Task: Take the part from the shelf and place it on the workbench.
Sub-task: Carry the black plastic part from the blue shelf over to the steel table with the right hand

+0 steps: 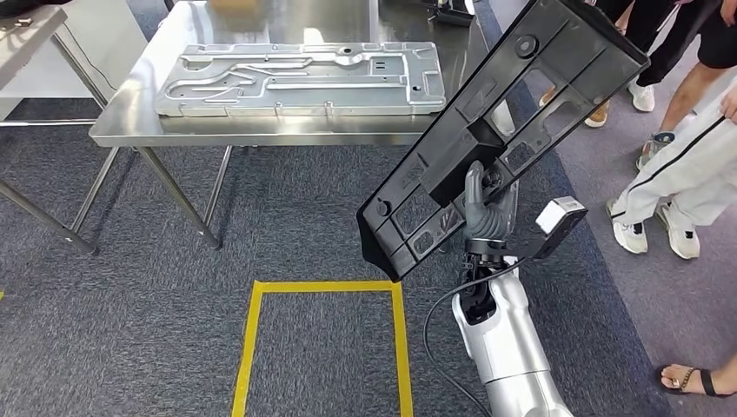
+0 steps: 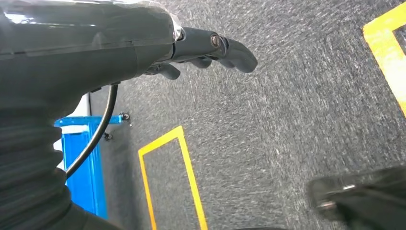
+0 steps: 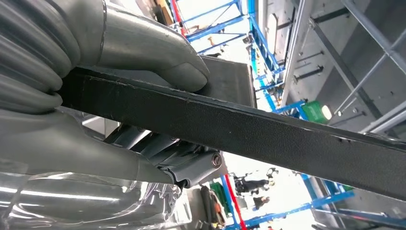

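Part: a long black plastic panel (image 1: 504, 130) with moulded ribs and cut-outs, held up in the air at the right of the head view, tilted from lower centre to the upper right corner; it is off the workbench.
Right hand: the right hand (image 1: 485, 208) grips the panel near its lower half, fingers wrapped over a raised rib; in the right wrist view the grey thumb (image 3: 158, 52) presses on 1 side of the panel's dark edge (image 3: 268, 134) and the darker fingers (image 3: 182, 165) clamp the other side.
Left hand: the left hand (image 2: 201, 50) hangs over the floor with its dark fingers loosely curled and nothing in them.
Workbench: a stainless steel table (image 1: 130, 122) at the upper left and centre of the head view, standing on thin metal legs.
On the workbench: a large silver stamped metal plate (image 1: 300, 78) lies flat, covering most of the top; a small dark object (image 1: 452, 12) sits at the far edge, too cut off to identify.
Floor: grey carpet (image 1: 156, 295) with a yellow tape rectangle (image 1: 323, 287) at lower centre; a paler grey strip runs along the right.
Room: people's legs and shoes (image 1: 660, 200) stand at the right edge of the head view; a blue metal frame (image 2: 86, 158) shows at the left of the left wrist view, and blue shelving (image 3: 268, 52) with grey ceiling beams in the right wrist view.
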Robot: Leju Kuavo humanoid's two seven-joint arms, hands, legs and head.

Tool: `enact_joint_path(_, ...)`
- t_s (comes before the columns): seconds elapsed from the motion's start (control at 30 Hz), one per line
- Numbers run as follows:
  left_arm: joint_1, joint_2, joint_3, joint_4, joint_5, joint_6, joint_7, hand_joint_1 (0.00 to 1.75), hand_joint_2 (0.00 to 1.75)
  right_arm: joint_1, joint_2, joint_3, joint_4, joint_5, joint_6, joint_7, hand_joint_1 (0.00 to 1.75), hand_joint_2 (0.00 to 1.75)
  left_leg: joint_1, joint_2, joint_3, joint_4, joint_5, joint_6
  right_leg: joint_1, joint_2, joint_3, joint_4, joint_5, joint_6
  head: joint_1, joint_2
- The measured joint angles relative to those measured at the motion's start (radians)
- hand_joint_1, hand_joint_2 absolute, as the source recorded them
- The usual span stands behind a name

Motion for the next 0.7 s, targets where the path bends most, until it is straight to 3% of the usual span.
enact_joint_path(0.03, 0.002, 0.002, 0.000, 0.000, -0.003, -0.002, 0.002, 0.00, 1.75, -0.001, 0.000, 0.001, 0.005, -0.001, 0.001, -0.003, 1.75, 1.75, 0.000, 0.004, 0.016, -0.069, 0.051, 0.004, 0.000, -0.002, 0.013, 0.000, -0.010, 0.002, 0.000, 0.000)
enact_joint_path(0.1, 0.003, 0.004, 0.000, 0.000, -0.007, -0.005, 0.007, 0.00, 1.75, -0.004, 0.000, 0.002, 0.015, -0.003, 0.003, -0.007, 1.75, 1.75, -0.007, 0.011, 0.041, -0.163, 0.101, 0.015, 0.002, -0.005, 0.033, -0.002, -0.027, 0.011, 0.000, 0.000)
enact_joint_path(0.23, -0.003, 0.004, 0.000, 0.000, -0.009, -0.016, 0.011, 0.00, 1.75, -0.008, 0.000, 0.003, 0.028, -0.001, 0.000, -0.019, 1.75, 1.75, -0.012, 0.008, 0.062, -0.186, 0.100, 0.047, 0.003, -0.006, 0.047, 0.015, -0.036, 0.037, 0.000, 0.000)
enact_joint_path(0.3, -0.008, 0.004, 0.000, 0.000, -0.010, -0.019, 0.013, 0.00, 1.75, -0.013, 0.000, 0.003, 0.029, 0.002, -0.002, -0.025, 1.75, 1.75, -0.011, 0.004, 0.081, -0.195, 0.095, 0.059, 0.001, -0.001, 0.010, 0.083, -0.050, 0.043, 0.000, 0.000)
enact_joint_path(0.4, -0.015, 0.000, 0.001, 0.000, -0.009, -0.029, 0.013, 0.00, 1.75, -0.015, -0.002, 0.003, 0.031, 0.009, -0.007, -0.026, 1.75, 1.75, -0.014, -0.002, 0.100, -0.198, 0.078, 0.069, 0.003, 0.005, -0.115, 0.253, -0.110, 0.043, 0.000, 0.000)
enact_joint_path(0.43, -0.016, -0.001, 0.001, 0.000, -0.010, -0.034, 0.012, 0.00, 1.75, -0.013, -0.004, 0.003, 0.031, 0.013, -0.009, -0.025, 1.75, 1.75, -0.017, -0.005, 0.109, -0.198, 0.071, 0.070, 0.004, 0.006, -0.146, 0.277, -0.117, 0.042, 0.000, 0.000)
enact_joint_path(0.47, -0.016, -0.003, 0.001, 0.000, -0.012, -0.039, 0.011, 0.00, 1.75, -0.012, -0.005, 0.003, 0.029, 0.018, -0.012, -0.022, 1.75, 1.75, -0.020, -0.007, 0.120, -0.198, 0.062, 0.071, 0.006, 0.007, -0.161, 0.268, -0.106, 0.039, 0.000, 0.000)
enact_joint_path(0.5, -0.016, -0.005, 0.001, 0.000, -0.017, -0.043, 0.011, 0.00, 1.75, -0.011, -0.006, 0.003, 0.026, 0.023, -0.015, -0.018, 1.75, 1.75, -0.023, -0.009, 0.132, -0.198, 0.053, 0.071, 0.009, 0.007, -0.159, 0.228, -0.074, 0.034, 0.000, 0.000)
enact_joint_path(0.57, -0.016, -0.012, 0.000, 0.000, -0.026, -0.048, 0.008, 0.00, 1.75, -0.009, -0.008, 0.003, 0.010, 0.035, -0.019, -0.006, 1.75, 1.75, -0.028, -0.012, 0.158, -0.199, 0.034, 0.069, 0.021, 0.010, -0.132, 0.102, 0.024, 0.013, 0.000, 0.000)
enact_joint_path(0.6, -0.018, -0.016, -0.001, 0.001, -0.030, -0.048, 0.007, 0.00, 1.75, -0.008, -0.009, 0.003, 0.002, 0.039, -0.020, 0.002, 1.75, 1.75, -0.029, -0.014, 0.166, -0.200, 0.025, 0.066, 0.027, 0.013, -0.120, 0.054, 0.053, 0.002, 0.000, 0.000)
enact_joint_path(0.63, -0.020, -0.020, -0.001, 0.001, -0.032, -0.047, 0.006, 0.00, 1.75, -0.006, -0.009, 0.003, -0.006, 0.043, -0.019, 0.008, 1.75, 1.75, -0.028, -0.015, 0.171, -0.203, 0.018, 0.061, 0.032, 0.015, -0.112, 0.025, 0.071, -0.006, 0.000, 0.000)
enact_joint_path(0.7, -0.023, -0.022, -0.001, 0.002, -0.032, -0.043, 0.004, 0.00, 1.75, 0.001, -0.010, 0.002, -0.019, 0.046, -0.015, 0.014, 1.75, 1.75, -0.028, -0.017, 0.180, -0.199, 0.017, 0.049, 0.034, 0.017, -0.098, 0.007, 0.066, -0.016, 0.000, 0.000)
